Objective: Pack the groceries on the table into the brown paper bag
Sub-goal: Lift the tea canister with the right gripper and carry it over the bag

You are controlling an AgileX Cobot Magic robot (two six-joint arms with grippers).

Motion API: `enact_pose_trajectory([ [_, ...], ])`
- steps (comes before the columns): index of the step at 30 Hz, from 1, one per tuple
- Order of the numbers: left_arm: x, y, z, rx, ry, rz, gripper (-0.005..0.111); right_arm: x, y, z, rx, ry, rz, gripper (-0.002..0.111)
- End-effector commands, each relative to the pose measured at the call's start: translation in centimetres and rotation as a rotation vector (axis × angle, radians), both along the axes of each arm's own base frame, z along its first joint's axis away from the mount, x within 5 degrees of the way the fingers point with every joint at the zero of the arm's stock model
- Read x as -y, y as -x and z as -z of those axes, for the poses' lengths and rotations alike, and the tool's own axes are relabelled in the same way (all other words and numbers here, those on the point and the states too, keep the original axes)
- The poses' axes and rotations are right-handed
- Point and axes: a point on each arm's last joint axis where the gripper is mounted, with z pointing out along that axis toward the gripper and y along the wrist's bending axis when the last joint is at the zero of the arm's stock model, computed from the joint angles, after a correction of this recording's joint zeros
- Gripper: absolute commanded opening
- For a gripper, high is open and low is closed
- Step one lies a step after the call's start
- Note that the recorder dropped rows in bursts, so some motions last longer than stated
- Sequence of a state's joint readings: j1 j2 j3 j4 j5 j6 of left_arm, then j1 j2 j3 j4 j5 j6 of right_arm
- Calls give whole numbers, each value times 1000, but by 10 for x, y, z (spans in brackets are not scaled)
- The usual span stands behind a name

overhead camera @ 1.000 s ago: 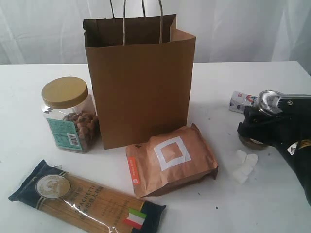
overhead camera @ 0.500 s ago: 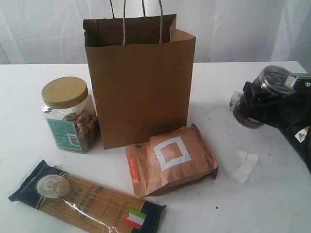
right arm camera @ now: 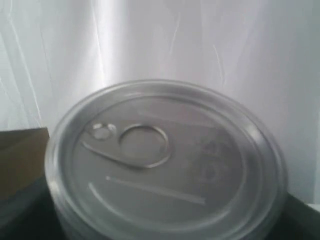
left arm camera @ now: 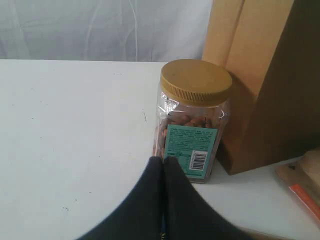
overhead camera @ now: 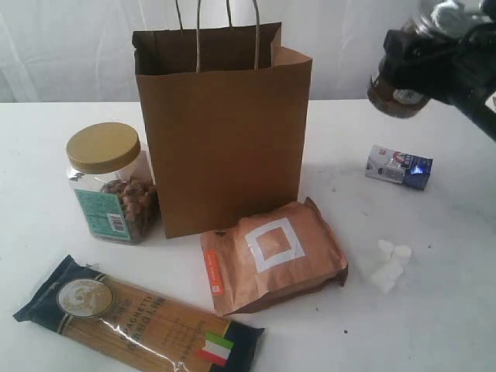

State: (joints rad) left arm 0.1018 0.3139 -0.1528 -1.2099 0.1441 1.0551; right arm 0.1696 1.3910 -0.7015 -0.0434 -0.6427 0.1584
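The brown paper bag (overhead camera: 225,139) stands upright and open at the back of the table (overhead camera: 442,325). My right gripper (overhead camera: 430,56) is shut on the dark silver-lidded jar (overhead camera: 399,87) and holds it high in the air, right of the bag and level with its rim. The jar's pull-tab lid (right arm camera: 160,160) fills the right wrist view. My left gripper (left arm camera: 163,162) is shut and empty, well back from the tan-lidded nut jar (left arm camera: 192,115), which stands left of the bag. Spaghetti packet (overhead camera: 132,318), copper pouch (overhead camera: 271,256), small carton (overhead camera: 397,167) and marshmallows (overhead camera: 389,263) lie on the table.
A white curtain hangs behind the table. The bag's twisted handles (overhead camera: 226,31) stick up above its rim. The bag's side (left arm camera: 265,85) stands right beside the nut jar. The left arm is out of the exterior view.
My right gripper has lifted the dark jar from the table at the right, up to the height of the bag's rim. This uncovered the small carton. The left gripper has not moved.
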Motion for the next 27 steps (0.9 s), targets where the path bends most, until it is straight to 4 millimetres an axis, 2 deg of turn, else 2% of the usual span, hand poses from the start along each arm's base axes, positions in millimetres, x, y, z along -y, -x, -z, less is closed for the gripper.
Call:
enact_pose_trajectory([
  [1,1,1,1,1,14,12,0,-4,-9,-43,136,18,-26,0],
  [7,1,1,1,1,14,12,0,-14,-23,-78,170,-4,-113,0],
  [12,1,1,1,1,14,12,0,-16,-29,-95,207,-117,-147,0],
  [15,1,1,1,1,14,12,0,-24,-33,-95,245,-210,-245,0],
  [18,1,1,1,1,14,12,0,-31,-46,-86,222,-297,-318,0],
  [21,1,1,1,1,14,12,0,-41,-59,-77,227,-320,-372,0],
  [27,1,1,1,1,14,12,0,-62,-77,-73,246,-300,-423,0],
])
